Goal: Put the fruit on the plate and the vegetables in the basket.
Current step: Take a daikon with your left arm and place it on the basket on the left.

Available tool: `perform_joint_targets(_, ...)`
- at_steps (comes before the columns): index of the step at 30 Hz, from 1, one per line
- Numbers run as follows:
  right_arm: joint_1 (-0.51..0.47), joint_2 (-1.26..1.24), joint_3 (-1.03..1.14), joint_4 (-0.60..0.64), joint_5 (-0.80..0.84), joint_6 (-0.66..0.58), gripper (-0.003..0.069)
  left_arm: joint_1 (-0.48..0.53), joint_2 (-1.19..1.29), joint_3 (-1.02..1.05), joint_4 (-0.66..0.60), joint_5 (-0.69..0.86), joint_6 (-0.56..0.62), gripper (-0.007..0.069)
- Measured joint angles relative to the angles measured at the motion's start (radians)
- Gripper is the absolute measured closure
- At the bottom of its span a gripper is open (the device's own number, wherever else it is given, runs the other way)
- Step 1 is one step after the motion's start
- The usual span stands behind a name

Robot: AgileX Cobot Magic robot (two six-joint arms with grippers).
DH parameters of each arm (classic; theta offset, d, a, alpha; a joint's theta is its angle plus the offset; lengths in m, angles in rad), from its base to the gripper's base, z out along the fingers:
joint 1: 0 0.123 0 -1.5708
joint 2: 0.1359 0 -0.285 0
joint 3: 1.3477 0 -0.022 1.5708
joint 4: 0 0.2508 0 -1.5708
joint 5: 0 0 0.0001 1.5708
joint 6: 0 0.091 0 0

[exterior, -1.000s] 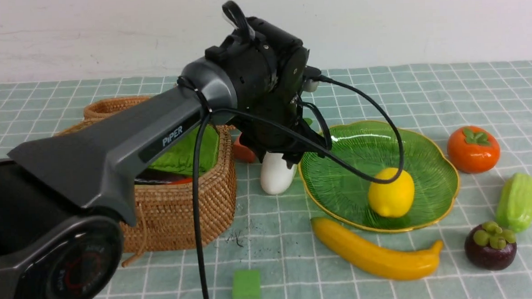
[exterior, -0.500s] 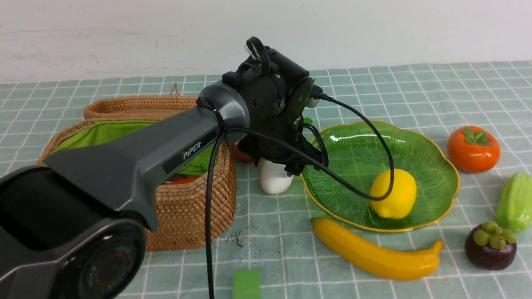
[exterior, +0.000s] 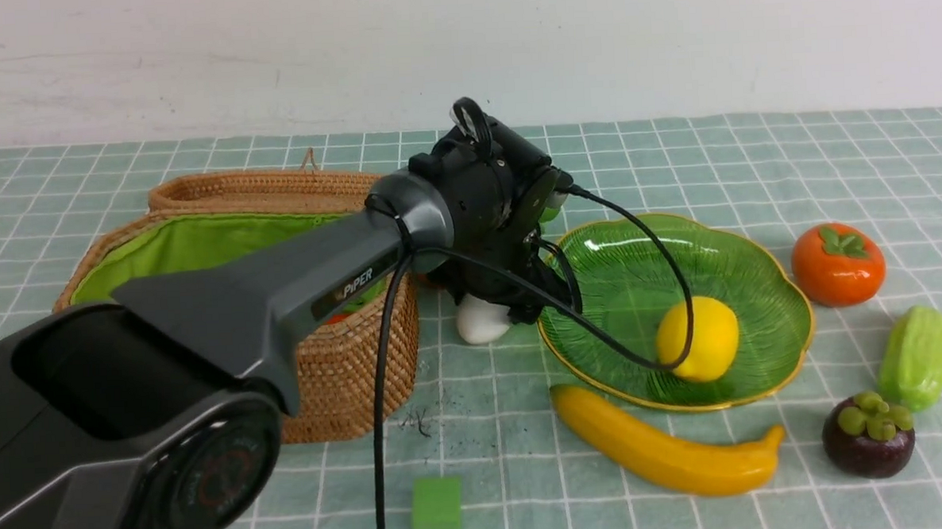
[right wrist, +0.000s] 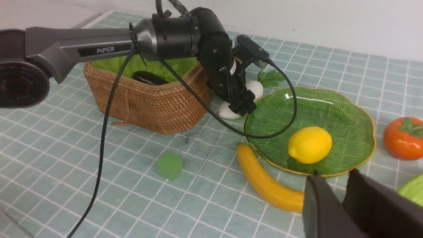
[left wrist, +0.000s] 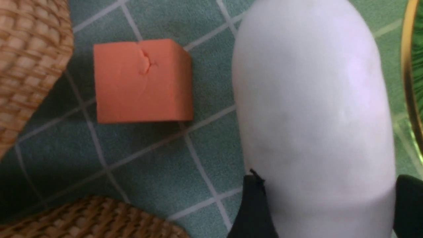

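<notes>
A white radish point(exterior: 481, 321) lies on the cloth between the basket point(exterior: 341, 373) and the green plate point(exterior: 638, 265). My left gripper point(left wrist: 325, 195) is open, one finger on each side of the radish's point(left wrist: 310, 99) thick body, low over the table. A lemon point(exterior: 697, 340) sits on the plate. The banana point(exterior: 662, 447), mangosteen point(exterior: 868, 434), gourd point(exterior: 914, 356) and persimmon point(exterior: 838, 264) lie on the cloth around the plate. An eggplant point(right wrist: 148, 78) is in the basket. My right gripper point(right wrist: 333, 173) hovers high above the table, open only a little and empty.
An orange cube point(left wrist: 142, 81) lies between the radish and the basket wall. A green cube point(exterior: 436, 510) sits near the front edge. The left arm's cable point(exterior: 650, 352) droops over the plate beside the lemon.
My left arm has dropped lower and reached farther forward, bringing its gripper down round the radish. More of the basket's green lining shows behind it. Nothing else has moved.
</notes>
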Motion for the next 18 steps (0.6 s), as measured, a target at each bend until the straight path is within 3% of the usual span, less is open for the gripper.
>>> perform_joint_targets(18, 0.0, 0.0, 0.0, 0.005, 0.002, 0.0, 0.0522, 0.002, 0.031, 0.0, 0.043, -0.023, 0.0, 0.0127)
